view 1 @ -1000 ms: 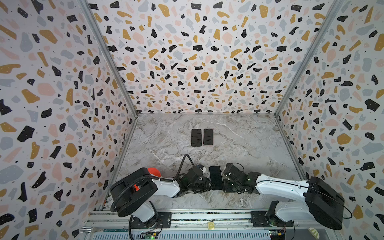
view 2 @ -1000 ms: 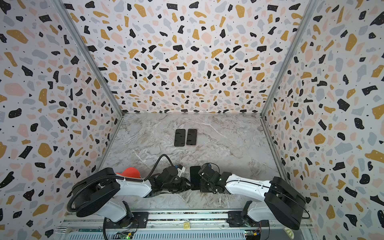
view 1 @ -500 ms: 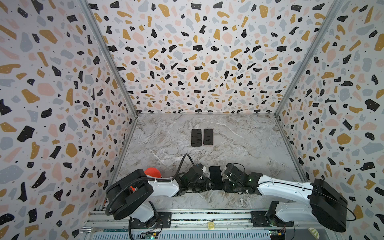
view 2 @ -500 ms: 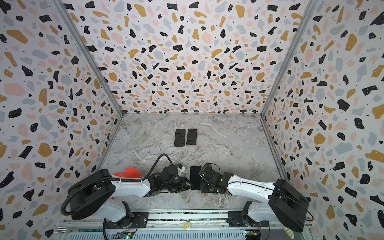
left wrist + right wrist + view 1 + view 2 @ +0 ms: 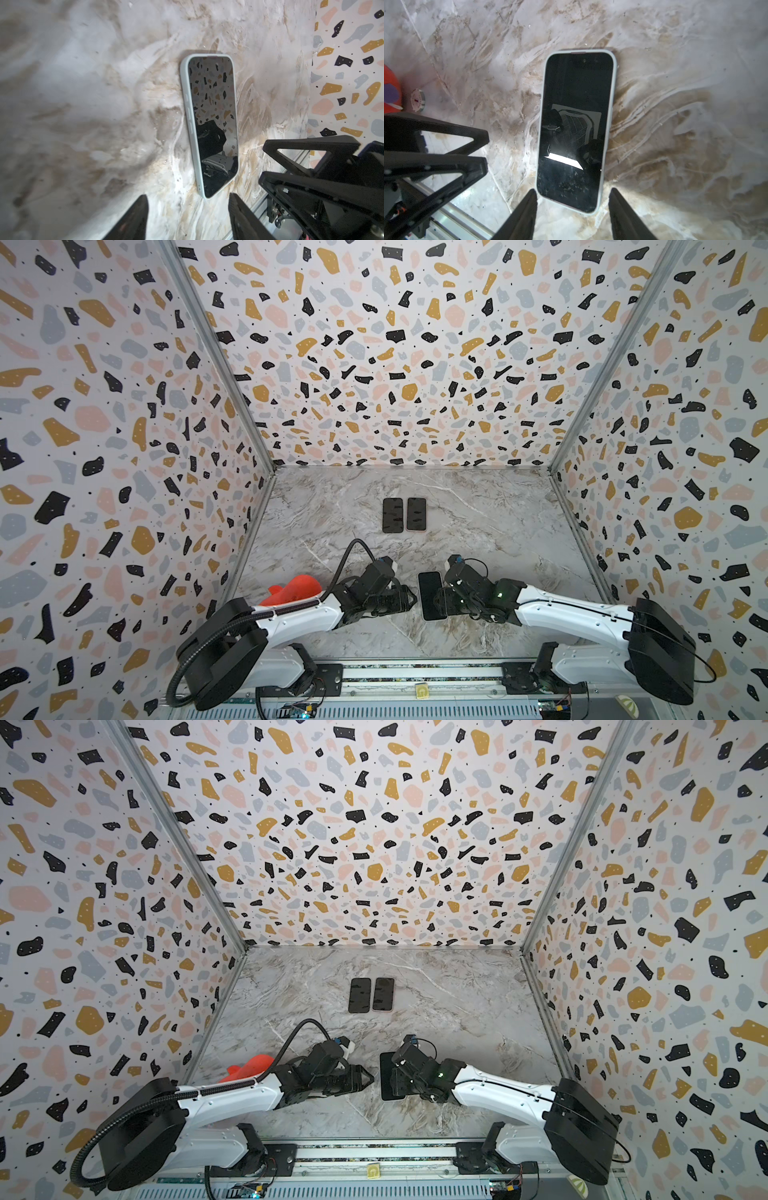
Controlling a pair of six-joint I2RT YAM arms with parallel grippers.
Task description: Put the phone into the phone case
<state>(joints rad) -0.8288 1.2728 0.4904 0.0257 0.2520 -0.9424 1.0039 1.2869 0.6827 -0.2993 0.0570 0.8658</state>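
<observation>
In both top views the two arms reach in low from the bottom edge of the frame and meet near the lower middle, forearms almost level with the marble table [image 5: 478, 522]. The phone [image 5: 430, 595] lies flat there, screen up, seated in a pale case [image 5: 188, 116] whose rim runs around the screen's edge; its long side runs up and down the frame.

The left gripper [image 5: 409, 600] points toward the right of the frame, its tip just beside the phone's left edge with a strip of bare table between them. In the left wrist view its two dark fingers [image 5: 133, 220] stand spread with open table between them, and the phone's near corner sits just beyond them, untouched.

The right gripper [image 5: 439, 602] points toward the left of the frame and sits over the phone's right side, hiding part of it in a top view [image 5: 390, 1075]. In the right wrist view its fingers [image 5: 623, 214] are likewise spread apart, one on each side of the phone's near end, holding nothing; whether either tip brushes the case I cannot tell.

Two more dark phones [image 5: 404, 514] lie side by side in the middle of the table, well apart from the arms. A red object [image 5: 293, 589] sits behind the left arm at the lower left, and a small round chip [image 5: 418, 100] lies near it.
</observation>
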